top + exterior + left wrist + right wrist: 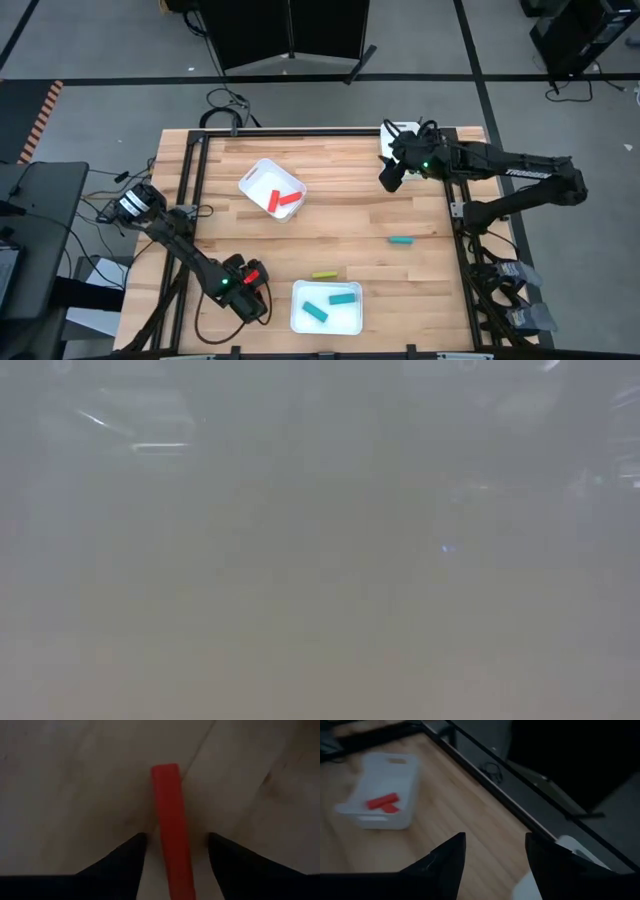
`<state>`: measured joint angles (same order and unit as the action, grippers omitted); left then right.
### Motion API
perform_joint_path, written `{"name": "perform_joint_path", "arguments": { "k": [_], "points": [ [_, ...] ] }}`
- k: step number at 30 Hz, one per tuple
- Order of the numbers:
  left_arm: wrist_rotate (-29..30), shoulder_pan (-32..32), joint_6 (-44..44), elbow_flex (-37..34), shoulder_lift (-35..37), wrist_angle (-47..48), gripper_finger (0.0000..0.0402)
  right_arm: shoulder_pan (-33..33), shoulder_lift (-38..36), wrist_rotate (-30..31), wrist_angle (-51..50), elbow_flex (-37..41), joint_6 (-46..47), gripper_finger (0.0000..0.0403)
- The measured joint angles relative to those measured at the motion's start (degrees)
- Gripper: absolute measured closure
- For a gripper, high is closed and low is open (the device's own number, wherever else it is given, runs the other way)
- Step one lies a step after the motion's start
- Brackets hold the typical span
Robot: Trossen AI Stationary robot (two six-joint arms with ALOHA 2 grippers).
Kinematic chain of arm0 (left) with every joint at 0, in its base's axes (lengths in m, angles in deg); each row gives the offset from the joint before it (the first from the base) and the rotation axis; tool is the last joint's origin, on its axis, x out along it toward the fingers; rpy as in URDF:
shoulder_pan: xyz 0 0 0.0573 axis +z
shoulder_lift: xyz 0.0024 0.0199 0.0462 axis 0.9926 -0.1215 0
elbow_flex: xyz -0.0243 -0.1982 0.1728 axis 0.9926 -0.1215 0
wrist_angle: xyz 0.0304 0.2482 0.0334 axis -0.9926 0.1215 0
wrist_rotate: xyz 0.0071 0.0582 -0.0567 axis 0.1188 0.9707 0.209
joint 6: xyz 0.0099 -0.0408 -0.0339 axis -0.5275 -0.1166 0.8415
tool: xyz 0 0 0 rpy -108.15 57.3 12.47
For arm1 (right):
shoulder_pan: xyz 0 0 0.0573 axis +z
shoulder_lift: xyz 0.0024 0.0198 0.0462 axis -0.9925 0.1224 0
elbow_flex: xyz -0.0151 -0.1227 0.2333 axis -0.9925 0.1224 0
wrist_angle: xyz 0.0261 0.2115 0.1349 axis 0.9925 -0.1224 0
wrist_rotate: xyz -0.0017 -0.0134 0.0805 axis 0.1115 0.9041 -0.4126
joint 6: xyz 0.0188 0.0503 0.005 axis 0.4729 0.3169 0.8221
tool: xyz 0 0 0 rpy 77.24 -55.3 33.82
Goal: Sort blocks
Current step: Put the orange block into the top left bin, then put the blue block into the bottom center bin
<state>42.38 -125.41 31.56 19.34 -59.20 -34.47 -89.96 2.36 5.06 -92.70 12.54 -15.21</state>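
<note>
Between the left gripper's (pixel 172 845) parted fingers, not yet clamped, lies a red-orange oblong block (pixel 171 825) on the wooden bench (pixel 360 215), at seven o'clock. Closing and lifting comes next, I judge, then carrying toward the white rectangular tray (pixel 262 177) holding reds at eleven o'clock. Right gripper (pixel 495 851) hangs open, empty, at one o'clock.

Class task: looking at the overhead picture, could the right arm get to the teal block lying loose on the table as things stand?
Probably yes. The teal block lies alone on bare wood on the right arm's side, nothing over or beside it. The right pincer hangs open and empty near the table's far edge.
</note>
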Motion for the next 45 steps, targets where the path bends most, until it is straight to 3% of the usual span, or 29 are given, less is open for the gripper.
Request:
{"name": "perform_joint_path", "arguments": {
  "k": [3, 7, 13, 22, 29, 35, 37, 45],
  "points": [
    [0.6, 0.0, -0.1, -0.1, 1.0, 0.4, 0.0232, 3.1, 0.0, 0.0, 1.5, 0.0, 0.0, 0.0191],
    [1.6, 0.0, -0.6, -0.4, 3.1, 1.7, 0.0345, 7.5, 0.0, 0.0, 2.5, 0.0, 0.0, 0.0199],
    [7.1, 0.5, -2.4, -0.4, 7.6, 5.8, 0.0337, 14.4, 0.0, 0.0, 3.1, 0.0, 1.4, 0.0211],
    [27.3, 8.5, -9.4, -0.3, 21.4, 9.9, 0.0337, 26.2, 1.5, 0.0, 1.4, 0.0, 2.6, 0.0222],
    [28.6, 24.7, -23.6, -0.3, 24.9, 9.4, 0.0337, 31.7, 7.3, 0.0, -1.8, 0.0, 7.9, 0.0213],
    [23.8, 37.9, -34.6, -0.3, 24.9, 5.6, 0.0337, 35.5, 10.7, 0.0, -2.7, 0.0, 11.3, 0.0203],
    [20.6, 41.6, -37.3, -0.3, 24.9, 4.8, 0.0318, 36.4, 11.3, 0.0, -3.7, 0.0, 12.9, 0.02],
    [14.2, 48.9, -45.0, -0.4, 25.4, 2.6, 0.0138, 39.5, 11.5, 0.8, -9.7, 0.0, 20.0, 0.0192]
  ]
}}
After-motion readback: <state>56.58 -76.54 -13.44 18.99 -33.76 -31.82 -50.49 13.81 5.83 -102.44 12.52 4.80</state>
